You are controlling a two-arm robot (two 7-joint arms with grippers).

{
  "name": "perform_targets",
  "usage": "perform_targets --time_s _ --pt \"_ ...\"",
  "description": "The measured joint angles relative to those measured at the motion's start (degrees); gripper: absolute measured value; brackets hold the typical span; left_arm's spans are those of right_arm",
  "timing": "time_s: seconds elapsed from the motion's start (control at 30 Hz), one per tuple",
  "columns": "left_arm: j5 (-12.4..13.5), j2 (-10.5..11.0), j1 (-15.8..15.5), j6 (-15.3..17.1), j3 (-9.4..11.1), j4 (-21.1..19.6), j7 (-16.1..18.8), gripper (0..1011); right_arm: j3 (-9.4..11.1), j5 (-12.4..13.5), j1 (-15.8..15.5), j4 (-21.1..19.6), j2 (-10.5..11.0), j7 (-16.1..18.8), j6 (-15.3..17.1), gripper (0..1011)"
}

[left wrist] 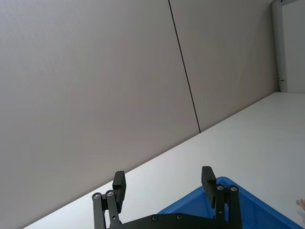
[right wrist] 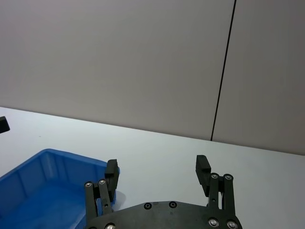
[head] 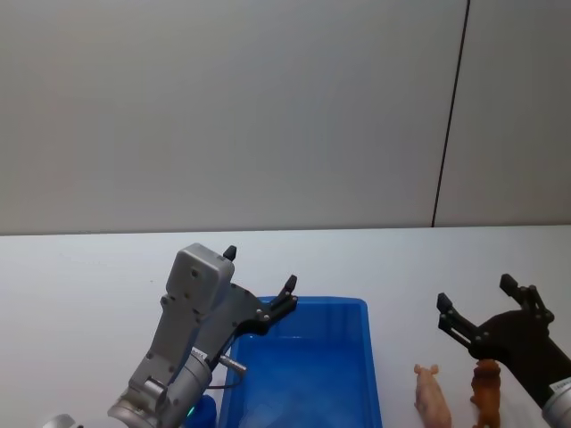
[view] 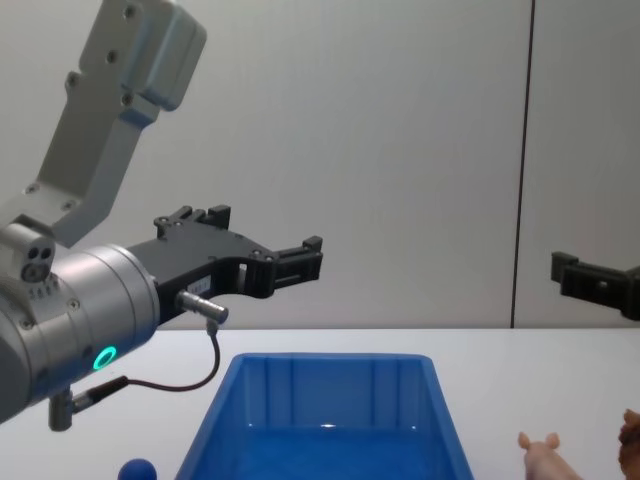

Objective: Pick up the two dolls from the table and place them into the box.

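The blue box (head: 370, 357) sits on the white table (head: 80, 285) in front of me, with nothing visible inside it. To its right stand the two dolls: a pale pink pig (head: 431, 392) and a brown fuzzy animal (head: 486, 392) beside it. My left gripper (head: 260, 268) hovers open above the box's far left corner. My right gripper (head: 474, 292) hangs open just above and behind the brown doll, holding nothing. From the chest, the pink doll (view: 545, 455) and the brown doll (view: 630, 435) show at the lower right, with the left gripper (view: 265, 232) high over the box (view: 330, 420).
A grey wall with a dark vertical seam (head: 451, 116) rises behind the table. A small blue round object (view: 135, 470) lies left of the box near my left arm. The tabletop stretches bare to the left and behind the box.
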Motion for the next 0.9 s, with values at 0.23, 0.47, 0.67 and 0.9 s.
perform_targets --time_s 0.23,0.47,0.67,0.9 --pt "0.00 0.00 0.00 0.00 0.00 0.00 0.00 1002 -0.31 -1.06 -0.68 -0.93 -0.58 -3.00 2.24 1001" --pt "0.00 0.00 0.00 0.00 0.00 0.00 0.00 1002 -0.91 -2.40 -2.01 -2.08 -1.45 -7.34 5.82 1001" --pt "0.00 0.00 0.00 0.00 0.00 0.00 0.00 1002 -1.48 -3.18 -3.49 -2.75 -2.30 -10.87 8.81 1001" --pt "0.00 0.00 0.00 0.00 0.00 0.00 0.00 1001 -1.97 -3.31 -5.07 -2.65 -3.18 -13.86 11.39 1001"
